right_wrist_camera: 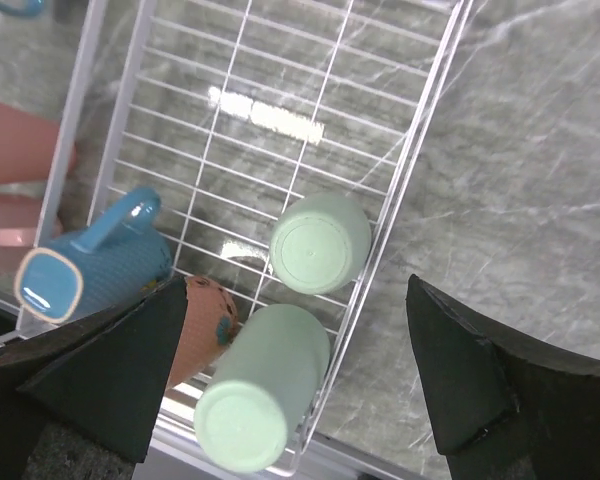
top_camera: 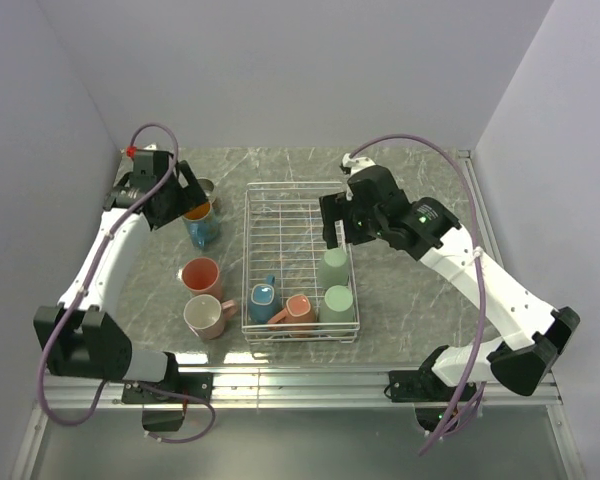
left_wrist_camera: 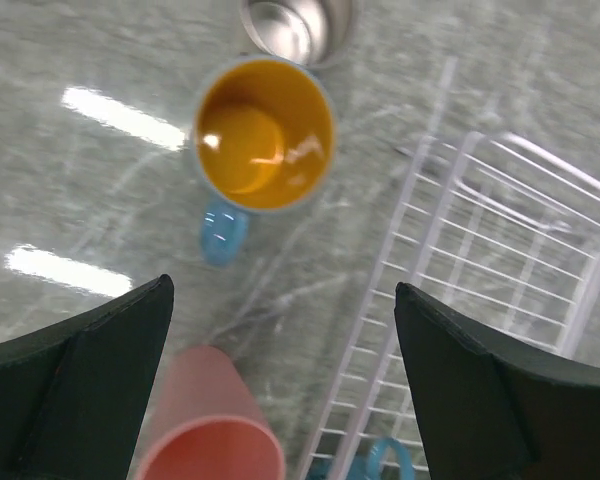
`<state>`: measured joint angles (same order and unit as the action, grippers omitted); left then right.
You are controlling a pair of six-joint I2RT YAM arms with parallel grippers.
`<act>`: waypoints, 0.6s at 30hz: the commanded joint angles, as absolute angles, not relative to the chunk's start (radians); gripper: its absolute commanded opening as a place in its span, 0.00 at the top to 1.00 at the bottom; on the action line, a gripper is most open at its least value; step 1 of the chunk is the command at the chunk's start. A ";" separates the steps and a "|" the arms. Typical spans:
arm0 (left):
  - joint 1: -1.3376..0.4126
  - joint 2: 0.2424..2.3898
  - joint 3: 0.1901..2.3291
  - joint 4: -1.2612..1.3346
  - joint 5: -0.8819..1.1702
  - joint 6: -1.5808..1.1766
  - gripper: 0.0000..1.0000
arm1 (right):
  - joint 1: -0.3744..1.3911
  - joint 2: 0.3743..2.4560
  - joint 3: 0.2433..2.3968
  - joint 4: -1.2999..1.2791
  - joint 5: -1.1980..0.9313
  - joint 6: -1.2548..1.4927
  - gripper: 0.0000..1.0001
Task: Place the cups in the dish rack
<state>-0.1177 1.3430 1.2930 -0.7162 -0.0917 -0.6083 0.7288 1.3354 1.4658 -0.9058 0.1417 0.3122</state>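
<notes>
Left gripper (left_wrist_camera: 282,290) spread wide, orange-inside cup (left_wrist_camera: 265,135) just ahead.

The table top (top_camera: 410,290) is a glossy grey-green surface with a stone pattern and pale veins. Behind the table top stands a plain back wall (top_camera: 300,70), pale lilac-white. A left wall (top_camera: 30,150) and a right wall (top_camera: 570,120) of the same colour close in the table top at its sides and meet the back wall in straight corners. A metal rail (top_camera: 300,385) runs along the near edge of the table top, with a dull grey sheet (top_camera: 310,445) in front of it. The left wrist view shows bright streaks of light (left_wrist_camera: 120,115) reflected on the table top
</notes>
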 commanded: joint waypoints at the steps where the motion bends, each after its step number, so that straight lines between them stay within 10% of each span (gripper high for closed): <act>1: -0.045 1.412 1.367 -0.712 -0.092 -0.543 0.03 | 0.732 1.296 1.508 -0.963 0.193 0.305 0.03; 18: 0.061 1.657 1.342 -0.571 0.028 -0.468 0.40 | 0.713 1.273 1.433 -0.963 0.222 0.354 0.03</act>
